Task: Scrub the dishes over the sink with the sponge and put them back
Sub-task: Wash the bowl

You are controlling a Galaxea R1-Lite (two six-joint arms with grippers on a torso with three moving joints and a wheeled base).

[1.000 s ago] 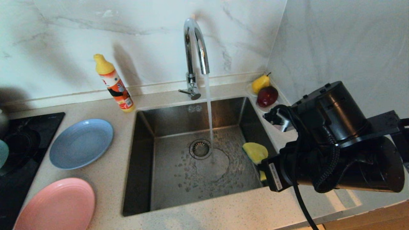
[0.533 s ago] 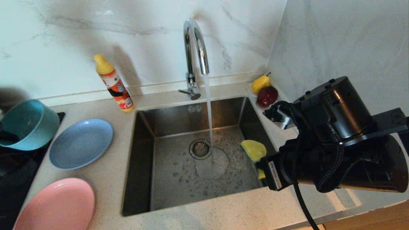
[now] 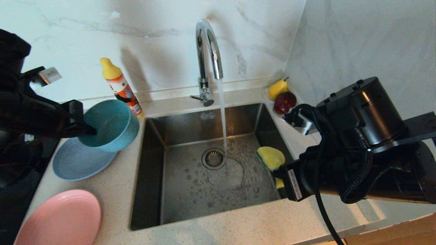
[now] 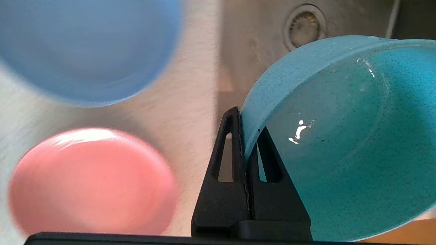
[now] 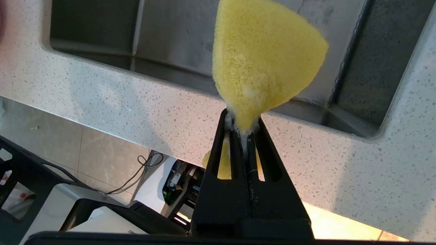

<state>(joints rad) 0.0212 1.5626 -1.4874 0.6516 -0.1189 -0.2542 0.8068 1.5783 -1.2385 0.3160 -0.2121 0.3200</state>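
My left gripper (image 3: 89,131) (image 4: 246,127) is shut on the rim of the teal-blue bowl (image 3: 110,124) (image 4: 344,136), holding it tilted in the air over the light-blue plate (image 3: 73,161) (image 4: 85,47), just left of the sink (image 3: 190,183). The pink plate (image 3: 61,217) (image 4: 88,180) lies on the counter at the near left. My right gripper (image 5: 242,124) is shut on the yellow sponge (image 3: 271,157) (image 5: 264,58), holding it over the sink's right side. Water runs from the chrome tap (image 3: 207,51) beside the drain strainer (image 3: 213,158).
A yellow-capped detergent bottle (image 3: 121,88) stands behind the bowl at the wall. A saucer with a pear (image 3: 277,88) and a red fruit (image 3: 284,102) sits in the back right corner. A black cooktop (image 3: 17,170) lies at the far left.
My left arm has swung in from the far left, carrying the teal-blue bowl to the right over the light-blue plate. The right arm and sponge have barely shifted.
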